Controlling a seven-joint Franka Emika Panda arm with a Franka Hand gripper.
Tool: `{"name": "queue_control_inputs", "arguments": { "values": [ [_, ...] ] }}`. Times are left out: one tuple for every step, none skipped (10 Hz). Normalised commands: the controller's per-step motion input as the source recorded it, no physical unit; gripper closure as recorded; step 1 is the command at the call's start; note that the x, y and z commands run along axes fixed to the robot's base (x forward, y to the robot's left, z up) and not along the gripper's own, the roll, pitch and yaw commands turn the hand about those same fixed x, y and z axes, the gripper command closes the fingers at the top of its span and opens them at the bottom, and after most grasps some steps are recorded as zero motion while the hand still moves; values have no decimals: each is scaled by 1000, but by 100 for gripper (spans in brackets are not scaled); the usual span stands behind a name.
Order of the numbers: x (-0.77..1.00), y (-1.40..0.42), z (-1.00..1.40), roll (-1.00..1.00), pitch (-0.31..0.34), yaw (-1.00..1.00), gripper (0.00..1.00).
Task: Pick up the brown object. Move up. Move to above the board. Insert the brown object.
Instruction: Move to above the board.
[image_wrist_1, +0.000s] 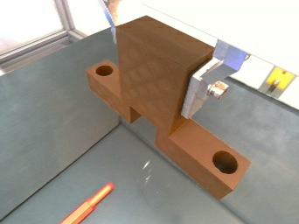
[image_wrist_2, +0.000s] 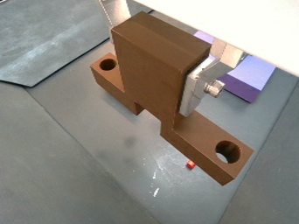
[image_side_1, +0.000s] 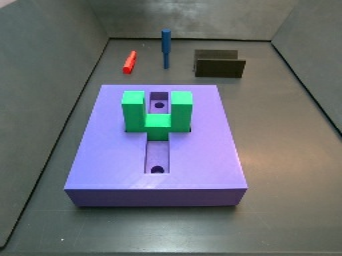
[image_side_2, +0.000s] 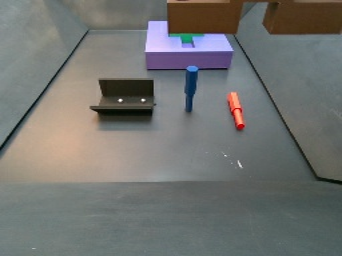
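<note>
In both wrist views my gripper (image_wrist_1: 158, 66) (image_wrist_2: 158, 61) is shut on the upright stem of the brown object (image_wrist_1: 146, 61) (image_wrist_2: 146, 70). One silver finger (image_wrist_1: 201, 94) (image_wrist_2: 198, 92) presses its side; the opposite finger is mostly hidden. The object's bar, with a round hole at each end, hangs well above the floor. In a side view only the brown object (image_side_2: 203, 15) shows, at the top edge, high near the board (image_side_2: 167, 55). The violet-blue board (image_side_1: 201, 150) with its green block (image_side_1: 158, 112) lies on the floor; a corner shows in a wrist view (image_wrist_2: 251, 79).
A small red stick (image_side_1: 130, 62) (image_side_2: 237, 109) (image_wrist_1: 87, 207), an upright blue peg (image_side_1: 166, 46) (image_side_2: 191, 88) and the dark fixture (image_side_1: 219, 64) (image_side_2: 124, 97) stand on the grey floor away from the board. Low walls ring the floor.
</note>
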Motion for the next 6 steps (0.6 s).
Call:
{"name": "queue_control_inputs", "arguments": {
  "values": [
    [162, -1400, 131, -95, 165, 99, 100],
    [157, -1400, 133, -15, 106, 62, 100],
    [157, -1400, 135, -48, 48, 35, 100],
    [155, -1400, 138, -9, 31, 24, 100],
    [156, -1400, 141, -3, 27, 19, 100],
    [159, -1400, 150, -14, 37, 12, 100]
  ]
}}
